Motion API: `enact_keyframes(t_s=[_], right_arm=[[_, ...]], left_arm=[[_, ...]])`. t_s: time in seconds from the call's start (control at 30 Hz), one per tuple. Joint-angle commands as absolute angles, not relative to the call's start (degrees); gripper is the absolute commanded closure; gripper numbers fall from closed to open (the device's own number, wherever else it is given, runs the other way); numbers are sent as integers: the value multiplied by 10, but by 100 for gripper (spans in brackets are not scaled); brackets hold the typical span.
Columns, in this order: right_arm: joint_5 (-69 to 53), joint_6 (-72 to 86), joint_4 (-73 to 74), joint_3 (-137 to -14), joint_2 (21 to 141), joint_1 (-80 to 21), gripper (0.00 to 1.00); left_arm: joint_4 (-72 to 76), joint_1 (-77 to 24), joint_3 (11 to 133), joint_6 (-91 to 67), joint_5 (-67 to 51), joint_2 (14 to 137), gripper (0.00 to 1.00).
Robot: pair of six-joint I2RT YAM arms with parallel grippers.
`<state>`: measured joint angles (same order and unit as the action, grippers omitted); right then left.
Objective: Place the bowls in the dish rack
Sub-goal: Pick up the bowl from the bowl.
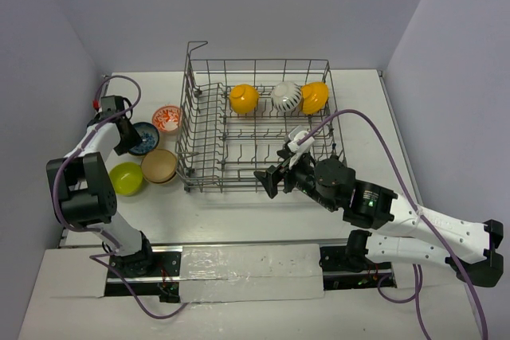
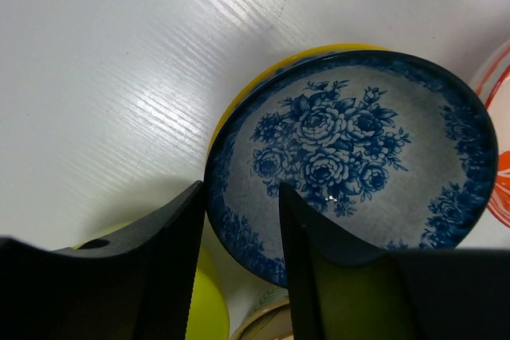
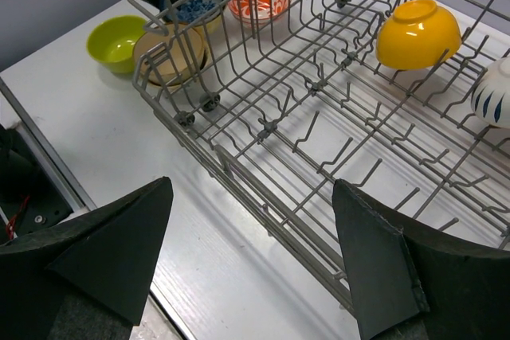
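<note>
Blue-patterned bowl at centre frame, left claw astride its rim, grip not discernible; right claw spread wide above dish rack, lower frame.

Your left arm folds at the elbow and reaches along the far left, your left claw pointing down, fingers partly apart. Your right arm stretches low toward the left, your right claw spread wide.

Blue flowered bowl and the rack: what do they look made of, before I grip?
Blue flowered bowl: likely glazed ceramic, possibly melamine; glossy, printed roses, small highlight. Dish rack: metal wire with a dull grey coating, probably; thin bent rods, no bright glare.
</note>
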<state>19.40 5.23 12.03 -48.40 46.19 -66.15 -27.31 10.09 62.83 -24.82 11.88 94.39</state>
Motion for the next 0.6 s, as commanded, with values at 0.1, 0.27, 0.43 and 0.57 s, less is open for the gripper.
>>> enact_keyframes(t_s=[0.1,0.27,0.43,0.57], right_arm=[[214,49,100,-478,448,-668,12],[214,49,98,-477,446,-668,11],[217,49,97,-475,446,-669,11],[217,49,98,-475,446,-669,11]], left_arm=[[-272,104,632,-246,120,950,64],[-275,104,633,-245,115,940,80],[-277,104,627,-240,107,931,87],[-284,104,630,-240,101,926,88]])
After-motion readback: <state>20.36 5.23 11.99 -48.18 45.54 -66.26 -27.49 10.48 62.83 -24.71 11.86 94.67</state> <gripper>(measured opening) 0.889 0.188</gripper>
